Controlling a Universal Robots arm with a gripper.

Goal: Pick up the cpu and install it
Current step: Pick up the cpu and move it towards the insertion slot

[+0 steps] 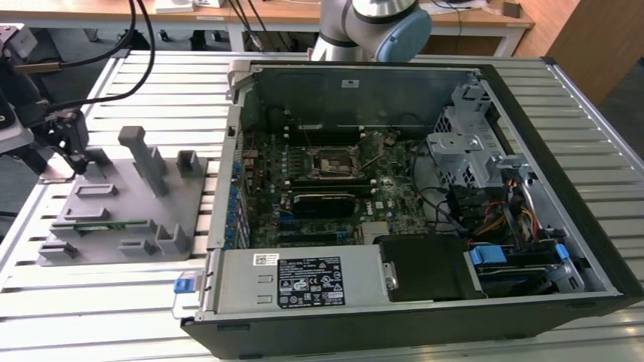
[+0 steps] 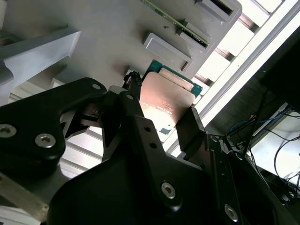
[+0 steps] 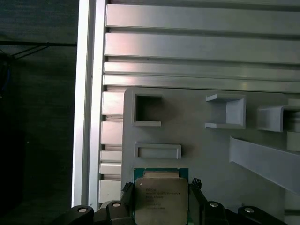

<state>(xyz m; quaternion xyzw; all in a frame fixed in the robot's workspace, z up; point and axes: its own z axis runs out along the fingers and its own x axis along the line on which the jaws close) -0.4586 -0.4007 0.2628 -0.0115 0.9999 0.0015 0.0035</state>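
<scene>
The cpu (image 3: 159, 199), a small square chip with a silver-grey top on a green board, sits between the two black fingers of my gripper (image 3: 161, 185). The jaws press against its opposite edges. In the second wrist view the cpu (image 2: 165, 96) shows the same way, held in the gripper (image 2: 161, 104) just over the grey fixture plate (image 2: 93, 42). In the exterior view the gripper (image 1: 77, 161) hangs low over the far corner of that plate (image 1: 126, 207), at the exterior view's left. The black socket (image 1: 332, 163) on the motherboard lies well off toward the exterior view's right.
The open computer case (image 1: 574, 196) takes up the middle and the exterior view's right, on a slatted aluminium table (image 1: 101, 302). The fixture plate carries upright grey posts (image 1: 146, 162) and a thin green memory stick (image 1: 96, 224). The table's edge runs close beside the gripper.
</scene>
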